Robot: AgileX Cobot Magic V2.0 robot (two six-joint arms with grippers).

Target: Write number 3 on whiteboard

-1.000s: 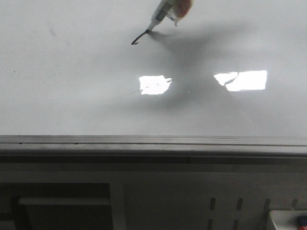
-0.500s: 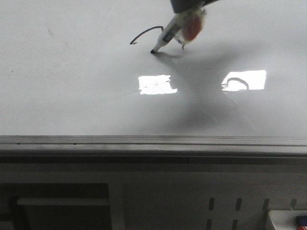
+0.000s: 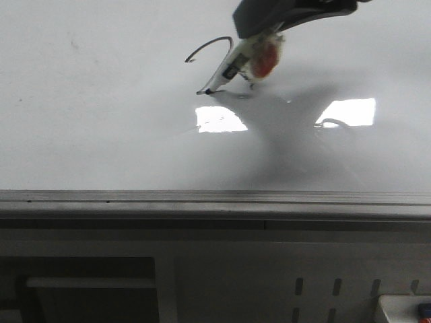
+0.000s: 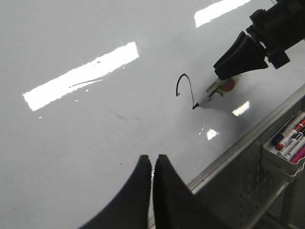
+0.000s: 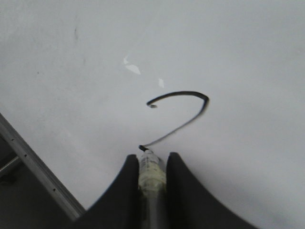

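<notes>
The whiteboard (image 3: 101,134) lies flat, glossy white-grey, with a grey metal rail (image 3: 202,198) along its front edge. My right gripper (image 5: 152,160) is shut on a white marker (image 5: 151,171) with its black tip on the board. In the front view the marker (image 3: 225,70) slants down to the left under that gripper (image 3: 256,39). The number 3 (image 5: 186,95) is a thin black hooked arc plus a slanted stroke that ends at the tip. The left wrist view shows the same line (image 4: 187,81). My left gripper (image 4: 152,160) hovers over the board near the rail, shut and holding nothing.
Bright rectangular light reflections (image 3: 219,119) lie on the board just in front of the marker tip. A white tray of spare markers (image 4: 288,143) hangs below the rail at the front right, on a grey perforated panel (image 3: 323,289).
The marker tip went right along the arc, then came back down-left toward the front. The line grew from a small hook to an arc plus a slanted stroke. My left gripper's earlier state is not shown.
</notes>
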